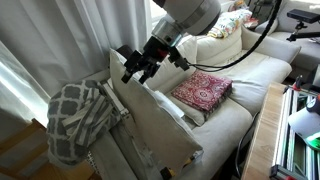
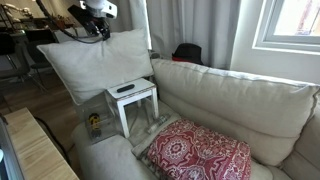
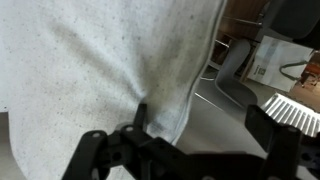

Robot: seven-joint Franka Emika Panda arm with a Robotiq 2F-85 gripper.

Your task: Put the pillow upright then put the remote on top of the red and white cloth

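Your black gripper [image 2: 96, 29], upper left, has its fingers apart above the big square cream cloth pillow [image 2: 95, 66], so it stands alone.

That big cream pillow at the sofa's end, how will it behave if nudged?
Probably soft and floppy: the pillow creases and bulges. Looks plump, so likely light for its size. It stands on edge under the open claw, so a nudge may tip it.

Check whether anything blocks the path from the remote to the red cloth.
Nothing: the remote lies on the small white table, the red cloth on the seat. A lift-over should do. The cloth's top is bare. The claw, open, is at the top edge of the pillow.
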